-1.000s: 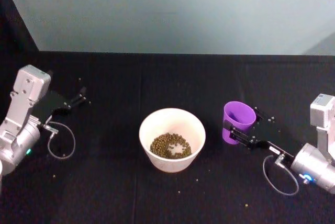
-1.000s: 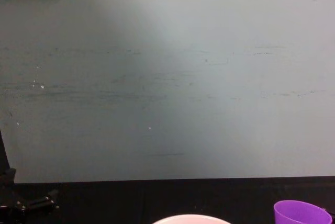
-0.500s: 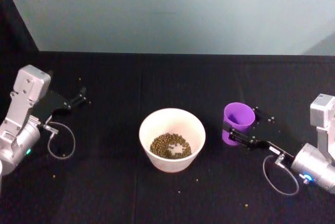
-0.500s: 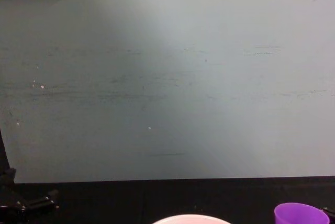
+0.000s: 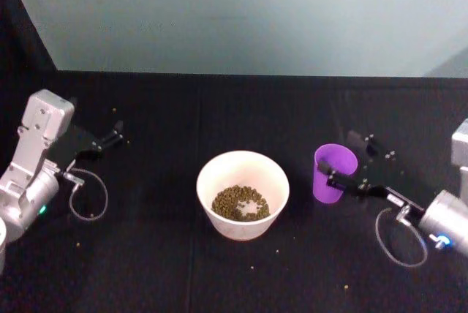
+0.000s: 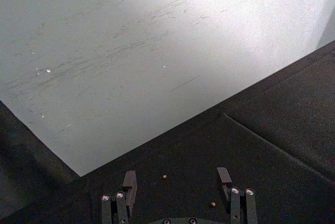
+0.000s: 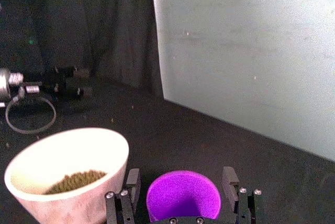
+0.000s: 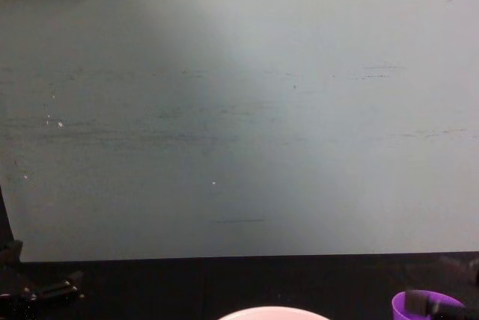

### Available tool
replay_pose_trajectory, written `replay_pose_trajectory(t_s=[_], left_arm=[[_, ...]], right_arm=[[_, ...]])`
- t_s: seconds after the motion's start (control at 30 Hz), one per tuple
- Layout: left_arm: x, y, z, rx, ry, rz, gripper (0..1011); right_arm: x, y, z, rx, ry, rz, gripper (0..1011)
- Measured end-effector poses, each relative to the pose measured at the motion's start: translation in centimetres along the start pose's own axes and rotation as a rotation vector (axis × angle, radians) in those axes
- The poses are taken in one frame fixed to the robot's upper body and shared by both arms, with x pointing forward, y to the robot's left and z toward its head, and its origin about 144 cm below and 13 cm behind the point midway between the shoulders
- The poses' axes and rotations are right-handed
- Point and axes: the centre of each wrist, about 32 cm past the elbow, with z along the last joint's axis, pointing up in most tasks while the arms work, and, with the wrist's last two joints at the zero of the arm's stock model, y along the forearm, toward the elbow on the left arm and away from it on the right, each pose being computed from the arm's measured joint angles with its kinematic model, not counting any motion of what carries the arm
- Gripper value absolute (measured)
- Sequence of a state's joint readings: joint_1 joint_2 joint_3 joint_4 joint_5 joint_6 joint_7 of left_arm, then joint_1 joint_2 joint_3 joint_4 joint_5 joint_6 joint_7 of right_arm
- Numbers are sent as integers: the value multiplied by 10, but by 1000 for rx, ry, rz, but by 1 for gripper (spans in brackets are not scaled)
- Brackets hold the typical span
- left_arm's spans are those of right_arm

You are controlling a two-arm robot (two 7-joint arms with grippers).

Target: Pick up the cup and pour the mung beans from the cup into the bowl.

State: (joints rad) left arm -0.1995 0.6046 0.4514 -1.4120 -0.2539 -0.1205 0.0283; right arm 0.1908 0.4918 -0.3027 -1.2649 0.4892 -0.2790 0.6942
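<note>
The purple cup stands upright on the black table, right of the pale bowl. Mung beans lie in the bowl's bottom. In the right wrist view the cup shows a bare purple inside, beside the bowl. My right gripper is open, one finger on each side of the cup with a gap on both sides. In the chest view a dark finger crosses the cup, and the bowl's rim shows at the bottom edge. My left gripper rests open at the far left.
A few stray beans lie scattered on the black cloth around the bowl. A pale wall closes off the back of the table. Cable loops hang by each wrist.
The cup has stayed in about the same place on the table. My right gripper's fingers have spread apart from the cup's sides. The left arm has stayed put.
</note>
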Motion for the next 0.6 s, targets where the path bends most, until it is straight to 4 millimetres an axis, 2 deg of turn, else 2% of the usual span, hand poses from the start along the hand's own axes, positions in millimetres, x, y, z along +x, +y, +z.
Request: replay_pose_trajectory(t_s=[0.4, 0.6], left_arm=[[0, 0, 0, 0, 0, 0, 1000], [0, 0, 0, 0, 0, 0, 1000]], right_arm=[[-4, -15, 57, 14, 23, -79, 1003], [-11, -22, 70, 4, 25, -184, 1003]])
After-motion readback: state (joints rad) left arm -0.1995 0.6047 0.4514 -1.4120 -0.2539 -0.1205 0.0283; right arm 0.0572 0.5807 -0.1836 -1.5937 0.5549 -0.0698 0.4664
